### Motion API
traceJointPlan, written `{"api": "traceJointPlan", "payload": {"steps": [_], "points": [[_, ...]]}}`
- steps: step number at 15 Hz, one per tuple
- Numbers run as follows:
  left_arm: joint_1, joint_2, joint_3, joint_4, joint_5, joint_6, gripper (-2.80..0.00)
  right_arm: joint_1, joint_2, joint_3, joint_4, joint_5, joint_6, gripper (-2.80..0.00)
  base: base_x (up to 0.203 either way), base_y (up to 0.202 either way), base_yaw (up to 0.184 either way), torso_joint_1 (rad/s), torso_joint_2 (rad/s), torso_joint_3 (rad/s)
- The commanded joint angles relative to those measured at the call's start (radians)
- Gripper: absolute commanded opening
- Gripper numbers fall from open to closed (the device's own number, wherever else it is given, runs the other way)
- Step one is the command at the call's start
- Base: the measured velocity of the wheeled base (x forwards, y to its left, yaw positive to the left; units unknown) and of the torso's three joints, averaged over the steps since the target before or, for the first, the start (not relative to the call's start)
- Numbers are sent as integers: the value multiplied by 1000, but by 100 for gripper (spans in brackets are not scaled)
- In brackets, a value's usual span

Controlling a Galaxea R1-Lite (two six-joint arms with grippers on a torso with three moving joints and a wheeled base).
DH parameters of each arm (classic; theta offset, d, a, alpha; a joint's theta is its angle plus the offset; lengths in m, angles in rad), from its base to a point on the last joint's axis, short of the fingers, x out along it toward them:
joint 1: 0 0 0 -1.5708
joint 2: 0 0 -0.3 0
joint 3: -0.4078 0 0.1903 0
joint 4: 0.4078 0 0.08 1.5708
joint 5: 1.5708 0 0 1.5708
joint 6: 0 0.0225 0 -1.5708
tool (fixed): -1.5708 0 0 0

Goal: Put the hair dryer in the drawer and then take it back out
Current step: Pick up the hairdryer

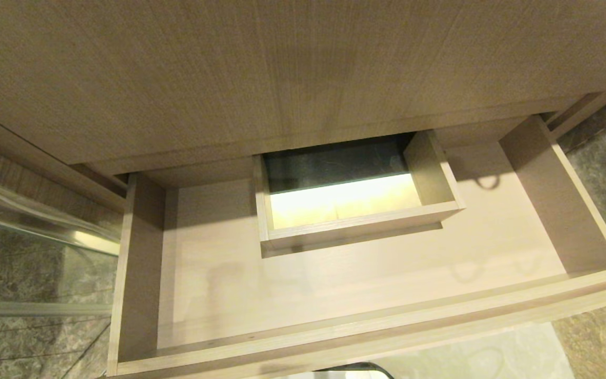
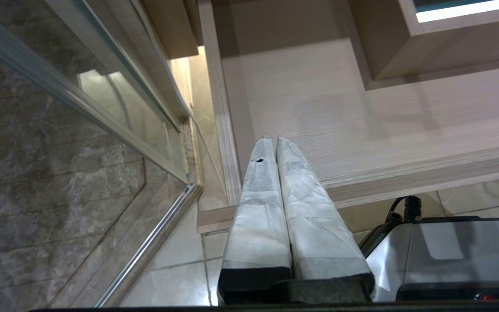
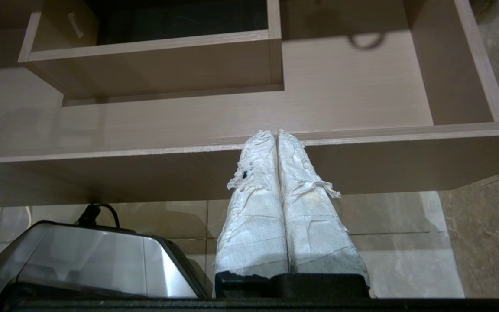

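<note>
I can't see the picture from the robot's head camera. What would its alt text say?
A wide, shallow light-wood drawer stands pulled open below a taller wood-grain panel, seen from above, with nothing lying on its floor. A boxed cutout sits at mid-back, lit from below. Grey stone floor tiles flank the drawer; no hair dryer or robot arm appears.

Glass panel (image 1: 29,252), marble tiled floor (image 1: 605,173)
</note>
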Motion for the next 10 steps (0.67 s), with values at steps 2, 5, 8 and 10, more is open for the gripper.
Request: {"api": "traceJointPlan", "payload": {"steps": [2,5,8,10], "points": [[0,-1,2,0,0,0,-280,1,-39,40,-3,0,-1,-280,0,0,0,79,-101,-35],[0,0,2,0,0,0,-280,1,-39,40,-2,0,1,-280,0,0,0,212,-402,-185],[0,0,2,0,0,0,-280,1,-39,40,-1,0,-1,-280,0,0,0,186,-459,-213],[0,0,2,0,0,0,-280,1,-39,40,-2,0,-1,-280,0,0,0,75,-492,-220]]}}
